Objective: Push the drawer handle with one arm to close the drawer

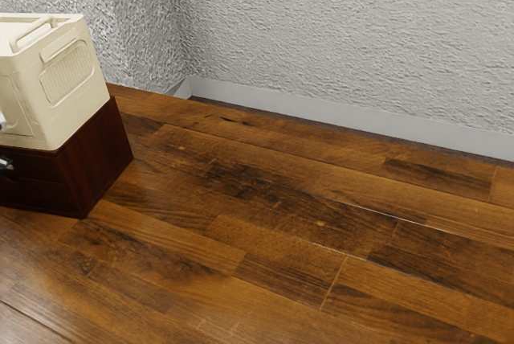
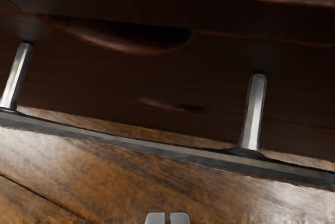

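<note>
- the gripper is narrow, its tips nearly together, near the handle.
- the handle's bar stands out from the dark drawer front on two metal posts.
- a cream crate sits atop the cabinet.

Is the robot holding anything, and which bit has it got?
Nothing is held: the jaws stand closed together with nothing between them. The long dark-grey bar handle on shiny silver posts is apart from them.
</note>
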Motion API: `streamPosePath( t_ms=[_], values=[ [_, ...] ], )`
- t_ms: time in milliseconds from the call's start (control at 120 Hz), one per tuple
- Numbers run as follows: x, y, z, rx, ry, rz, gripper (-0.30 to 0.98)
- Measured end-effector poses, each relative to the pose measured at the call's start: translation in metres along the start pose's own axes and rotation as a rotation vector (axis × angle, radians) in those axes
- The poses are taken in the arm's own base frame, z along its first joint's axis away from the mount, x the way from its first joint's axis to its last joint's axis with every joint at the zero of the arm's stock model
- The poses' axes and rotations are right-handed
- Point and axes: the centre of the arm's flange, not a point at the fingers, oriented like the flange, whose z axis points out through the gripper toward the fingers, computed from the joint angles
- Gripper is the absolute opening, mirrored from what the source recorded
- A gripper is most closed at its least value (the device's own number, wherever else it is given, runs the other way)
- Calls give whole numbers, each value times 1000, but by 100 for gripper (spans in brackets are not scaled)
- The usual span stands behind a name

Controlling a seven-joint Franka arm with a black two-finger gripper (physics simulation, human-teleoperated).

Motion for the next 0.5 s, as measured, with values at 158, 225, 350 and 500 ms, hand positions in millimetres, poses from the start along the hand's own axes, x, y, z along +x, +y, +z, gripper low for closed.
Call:
streamPosePath(
  t_ms=[158,225,350,500],
  values=[
    [-13,-4,-14,-73,-44,-47,11],
    [-18,-5,-23,-110,-61,-62,26],
    [-19,9,-43,-176,-86,-52,45],
    [-18,32,-78,-216,-102,1,57]
  ],
)
